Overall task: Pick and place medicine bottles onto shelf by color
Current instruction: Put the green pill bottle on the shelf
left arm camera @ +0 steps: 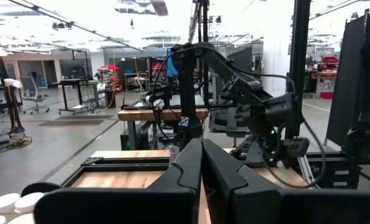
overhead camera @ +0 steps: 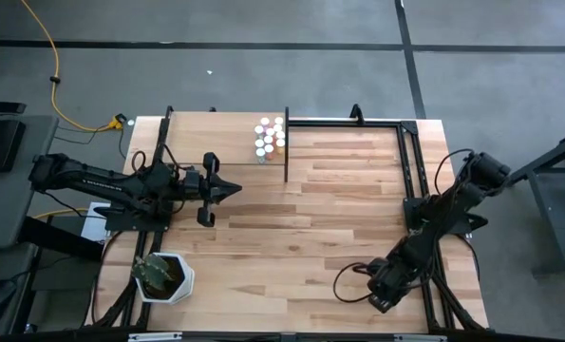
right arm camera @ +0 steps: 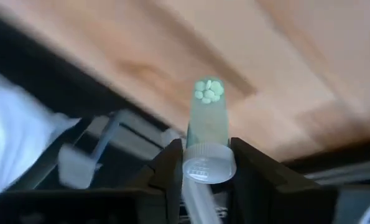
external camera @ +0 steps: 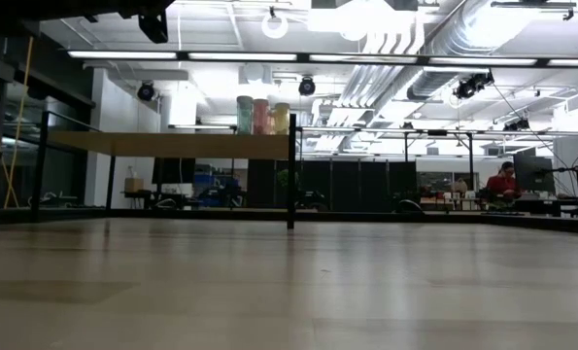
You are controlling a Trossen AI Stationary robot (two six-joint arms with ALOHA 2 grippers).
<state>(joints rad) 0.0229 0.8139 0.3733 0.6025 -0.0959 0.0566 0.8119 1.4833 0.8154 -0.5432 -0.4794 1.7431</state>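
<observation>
A cluster of medicine bottles with white tops stands on the light-wood shelf at the far left; the low view shows three of these bottles upright near the shelf's right post. My right gripper, at the table's near right corner, is shut on a pale green bottle with a white cap and green pills inside. My left gripper hovers shut beside the shelf, holding nothing; its fingers are pressed together. My right gripper pinches the pale green bottle by its white cap, one finger on each side of it. The fingers slant down at the table and lie along the bottle. Its pill-filled bottom end points away toward the wood; whether it rests there I cannot tell.
A white pot with a green plant stands at the near left corner. Black frame rails run along the table's right side and far edge. Bare plank tabletop lies between the two arms. A person in red sits far behind the table.
</observation>
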